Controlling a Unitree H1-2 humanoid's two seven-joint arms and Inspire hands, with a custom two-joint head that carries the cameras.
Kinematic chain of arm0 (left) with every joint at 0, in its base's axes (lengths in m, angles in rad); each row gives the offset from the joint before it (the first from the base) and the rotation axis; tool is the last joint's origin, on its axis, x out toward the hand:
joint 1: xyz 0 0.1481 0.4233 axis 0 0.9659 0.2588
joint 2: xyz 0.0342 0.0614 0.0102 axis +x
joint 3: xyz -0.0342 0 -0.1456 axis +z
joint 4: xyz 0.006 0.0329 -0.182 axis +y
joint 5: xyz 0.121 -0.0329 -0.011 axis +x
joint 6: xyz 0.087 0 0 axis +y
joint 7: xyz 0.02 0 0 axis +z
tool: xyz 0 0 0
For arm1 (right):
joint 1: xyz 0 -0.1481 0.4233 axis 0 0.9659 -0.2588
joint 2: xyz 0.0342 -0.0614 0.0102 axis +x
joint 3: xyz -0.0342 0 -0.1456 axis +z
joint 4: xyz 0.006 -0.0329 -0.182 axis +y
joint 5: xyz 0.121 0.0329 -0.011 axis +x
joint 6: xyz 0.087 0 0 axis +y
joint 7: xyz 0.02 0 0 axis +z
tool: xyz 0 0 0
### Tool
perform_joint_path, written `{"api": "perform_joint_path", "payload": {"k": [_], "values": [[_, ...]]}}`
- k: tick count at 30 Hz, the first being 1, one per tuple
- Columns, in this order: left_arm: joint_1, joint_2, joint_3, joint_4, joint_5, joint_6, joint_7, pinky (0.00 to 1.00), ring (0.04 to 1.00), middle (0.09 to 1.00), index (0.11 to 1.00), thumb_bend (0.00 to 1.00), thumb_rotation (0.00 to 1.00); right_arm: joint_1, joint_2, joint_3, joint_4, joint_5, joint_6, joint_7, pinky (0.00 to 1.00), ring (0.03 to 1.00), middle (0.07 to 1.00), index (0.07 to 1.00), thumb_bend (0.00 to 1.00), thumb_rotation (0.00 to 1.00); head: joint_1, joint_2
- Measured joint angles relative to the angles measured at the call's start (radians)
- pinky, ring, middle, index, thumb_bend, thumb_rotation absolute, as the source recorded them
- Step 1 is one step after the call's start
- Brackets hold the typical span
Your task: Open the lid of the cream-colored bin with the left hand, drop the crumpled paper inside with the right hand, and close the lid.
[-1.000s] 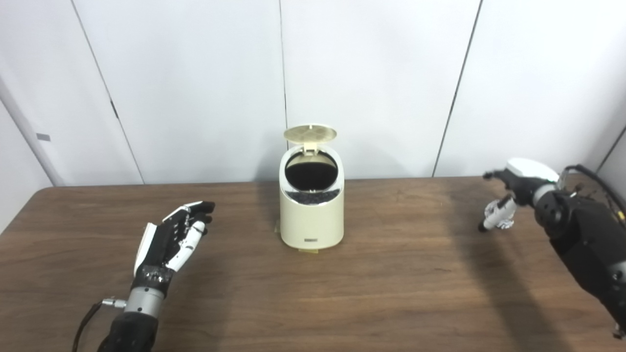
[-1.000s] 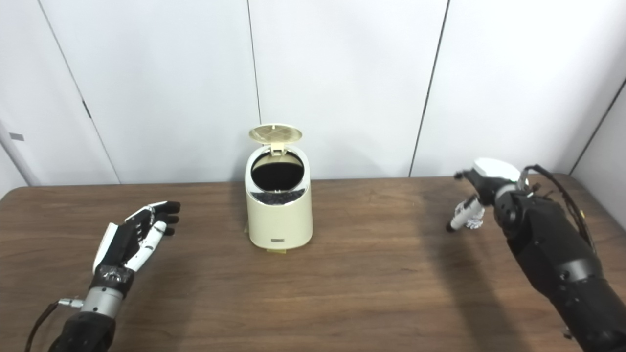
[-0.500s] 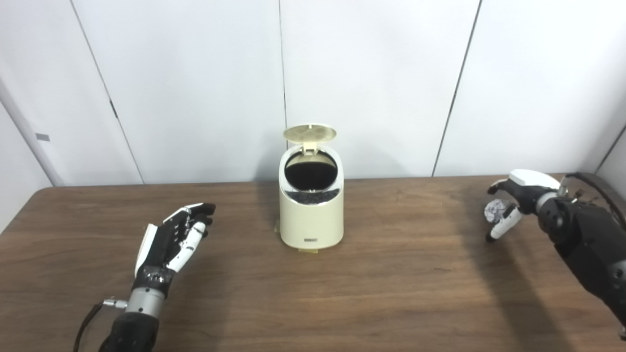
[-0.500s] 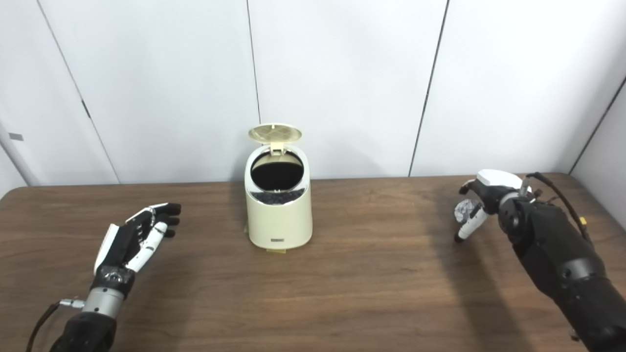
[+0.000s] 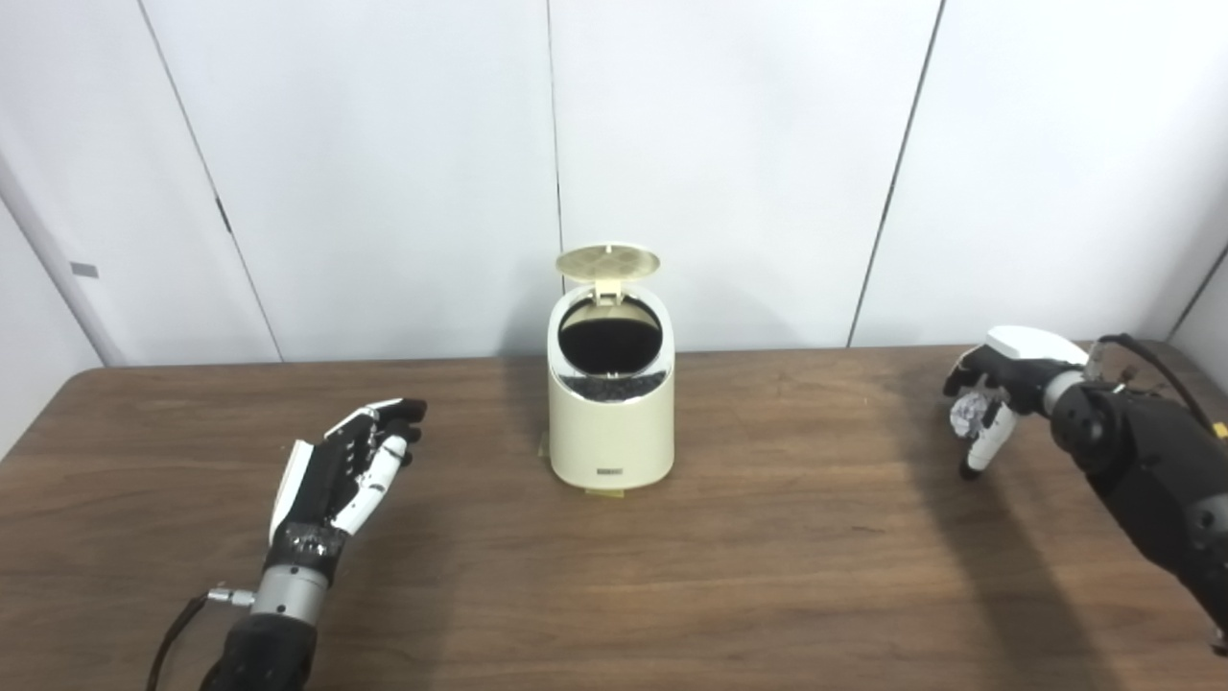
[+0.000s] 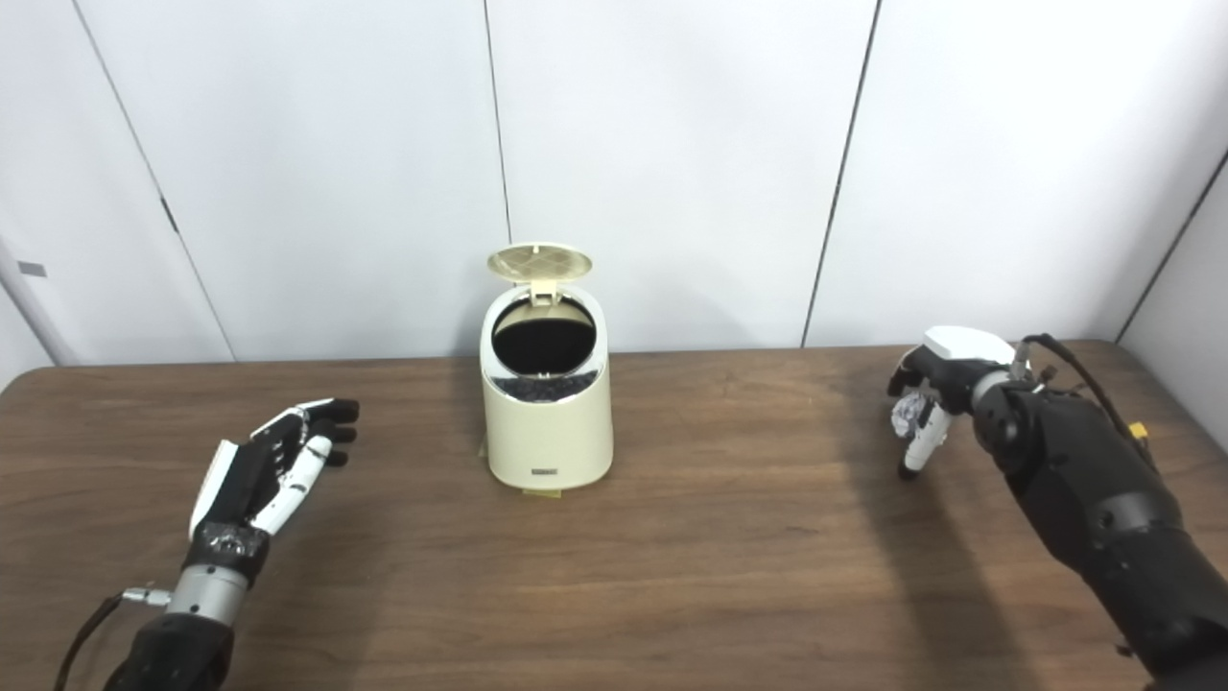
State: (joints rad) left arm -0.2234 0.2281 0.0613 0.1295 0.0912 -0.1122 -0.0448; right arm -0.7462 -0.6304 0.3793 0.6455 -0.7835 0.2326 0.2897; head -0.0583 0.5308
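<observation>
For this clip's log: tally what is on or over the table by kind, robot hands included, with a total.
Cream-colored bin, lid up: 1
Crumpled paper, within the right hand's fingers: 1
Robot hands, left hand open and right hand: 2
Total: 4

Bin label too small, illegible.

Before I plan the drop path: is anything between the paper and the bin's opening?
Nothing visible. The lid stands open, and only bare table lies between the paper at the right hand and the bin.
</observation>
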Motion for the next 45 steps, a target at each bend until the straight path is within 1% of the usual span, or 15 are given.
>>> {"api": "perform_joint_path", "payload": {"k": [1,2,4,5,7,9,10,13,16,21,26,32,37,40,45], "values": [[0.0,0.0,0.0,-0.002,0.0,0.0,0.0,0.68,0.76,0.782,0.751,0.27,0.65,-0.007,0.003,0.011,0.016,-0.014,0.0,-0.023,0.28,0.378,0.506,0.508,0.56,0.0,0.0,0.002],[0.001,0.0,0.001,-0.005,0.0,0.001,0.0,0.69,0.77,0.786,0.755,0.27,0.65,-0.013,0.006,0.022,0.026,-0.028,0.003,-0.046,0.31,0.431,0.476,0.5,0.55,0.0,0.0,0.002],[0.004,0.0,0.003,-0.022,-0.001,0.002,0.0,0.71,0.782,0.787,0.758,0.27,0.66,-0.014,0.013,0.036,0.031,-0.063,0.021,-0.089,0.54,0.613,0.53,0.471,0.53,0.0,0.0,0.002],[0.004,0.001,0.005,-0.03,-0.002,0.002,0.0,0.71,0.786,0.788,0.756,0.28,0.65,-0.014,0.022,0.037,0.035,-0.073,0.031,-0.11,0.57,0.64,0.513,0.477,0.53,0.0,0.0,0.002],[0.002,0.001,0.007,-0.032,-0.003,0.003,0.0,0.71,0.788,0.788,0.753,0.29,0.64,-0.013,0.032,0.037,0.041,-0.084,0.039,-0.141,0.7,0.728,0.667,0.483,0.52,0.1,0.0,0.002],[0.003,0.001,0.006,-0.032,-0.003,0.003,0.0,0.7,0.78,0.786,0.752,0.29,0.64,-0.008,0.032,0.036,0.041,-0.087,0.039,-0.162,0.67,0.71,0.668,0.485,0.52,0.12,0.0,0.0],[0.003,0.001,0.007,-0.032,-0.003,0.004,0.0,0.69,0.773,0.783,0.75,0.28,0.63,-0.005,0.032,0.034,0.04,-0.087,0.039,-0.168,0.62,0.641,0.599,0.47,0.52,0.05,0.0,0.0],[0.003,0.001,0.007,-0.032,-0.001,0.004,0.001,0.68,0.765,0.777,0.745,0.28,0.63,0.002,0.032,0.029,0.023,-0.087,0.043,-0.171,0.42,0.455,0.455,0.497,0.53,0.0,0.0,0.0],[0.003,0.001,0.004,-0.031,0.012,0.003,0.004,0.69,0.766,0.779,0.749,0.29,0.66,0.017,0.032,0.016,-0.047,-0.082,0.068,-0.158,0.35,0.435,0.43,0.502,0.53,0.0,-0.003,0.002],[0.003,0.0,0.004,-0.031,0.012,0.004,0.004,0.69,0.76,0.788,0.755,0.27,0.66,0.033,0.032,0.017,-0.231,-0.091,0.082,-0.087,0.31,0.375,0.461,0.522,0.52,0.0,-0.005,0.002],[0.003,0.0,0.004,-0.031,0.015,0.004,0.004,0.69,0.751,0.782,0.749,0.29,0.68,0.02,0.021,0.069,-0.367,-0.17,0.095,0.04,0.23,0.326,0.421,0.517,0.52,0.0,-0.005,0.002],[0.003,-0.001,0.003,-0.031,0.02,0.004,0.004,0.68,0.745,0.779,0.746,0.3,0.68,0.005,0.035,0.035,-0.512,-0.181,0.106,0.141,0.26,0.338,0.413,0.493,0.53,0.0,-0.005,0.002],[0.003,-0.002,0.003,-0.031,0.02,0.004,0.004,0.68,0.744,0.777,0.748,0.3,0.67,-0.018,0.033,0.052,-0.669,-0.193,0.054,0.25,0.19,0.252,0.405,0.485,0.53,0.0,-0.003,0.002],[0.003,-0.005,0.003,-0.031,0.02,0.006,0.004,0.67,0.74,0.774,0.747,0.29,0.66,-0.038,0.037,0.055,-0.722,-0.21,0.019,0.281,0.24,0.293,0.43,0.48,0.53,0.0,-0.005,0.002],[0.003,-0.005,0.004,-0.031,0.02,0.006,0.005,0.67,0.741,0.773,0.744,0.3,0.65,-0.049,0.063,0.046,-0.82,-0.221,-0.011,0.34,0.21,0.293,0.425,0.476,0.53,0.0,-0.003,0.003]]}}
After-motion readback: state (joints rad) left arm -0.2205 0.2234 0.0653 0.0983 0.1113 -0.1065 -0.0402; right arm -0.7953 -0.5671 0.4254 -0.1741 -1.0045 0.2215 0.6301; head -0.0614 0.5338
